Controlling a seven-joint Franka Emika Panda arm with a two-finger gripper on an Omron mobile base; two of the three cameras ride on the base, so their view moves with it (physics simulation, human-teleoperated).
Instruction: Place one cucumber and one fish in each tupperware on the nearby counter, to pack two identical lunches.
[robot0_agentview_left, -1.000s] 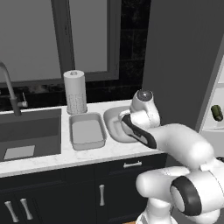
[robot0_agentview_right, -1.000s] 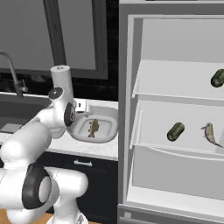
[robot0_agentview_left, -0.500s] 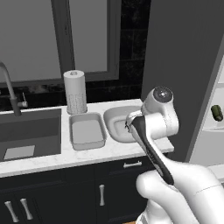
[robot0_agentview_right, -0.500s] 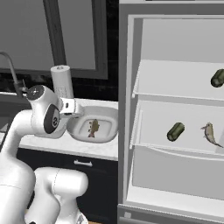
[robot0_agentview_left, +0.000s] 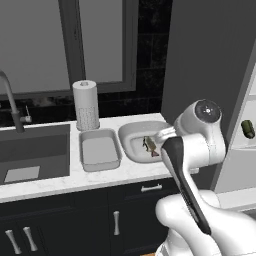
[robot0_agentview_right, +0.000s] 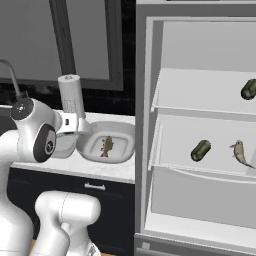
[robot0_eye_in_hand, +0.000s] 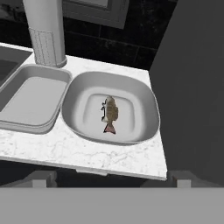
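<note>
Still in the open fridge: two cucumbers and one fish. Lower cucumber (robot0_agentview_right: 201, 150) on the middle shelf (robot0_agentview_right: 175, 159), long axis running diagonally, with the second fish (robot0_agentview_right: 240, 152) just beside it on the same shelf, toward the fridge's right wall, body lengthwise front to back. Upper cucumber (robot0_agentview_right: 249, 89) one shelf higher, at the far right. All of these off to the right of the tool (robot0_agentview_right: 81, 125), well apart from it, with the fridge wall between in the right base view; judged from that, a wide swing to the right, or a turn of the base, needed before any reach. Tool itself drawn back above the front of the table (robot0_eye_in_hand: 100, 155), jaws wide apart with nothing between them, pointed down at the two containers. Rounded dish (robot0_eye_in_hand: 144, 114) holding a single fish (robot0_eye_in_hand: 109, 113), lying near its middle, head away from the camera and reddish tail toward the table's front edge; no cucumber in it. Rectangular tray (robot0_eye_in_hand: 26, 103) just beside the dish on the left, rims close or touching, nothing inside. Paper towel roll (robot0_eye_in_hand: 46, 30) upright behind the tray, dark sink basin (robot0_agentview_left: 32, 155) further left. By the look of it, one of four items packed; a cucumber for the dish or any item for the tray equally open as the next pick.
</note>
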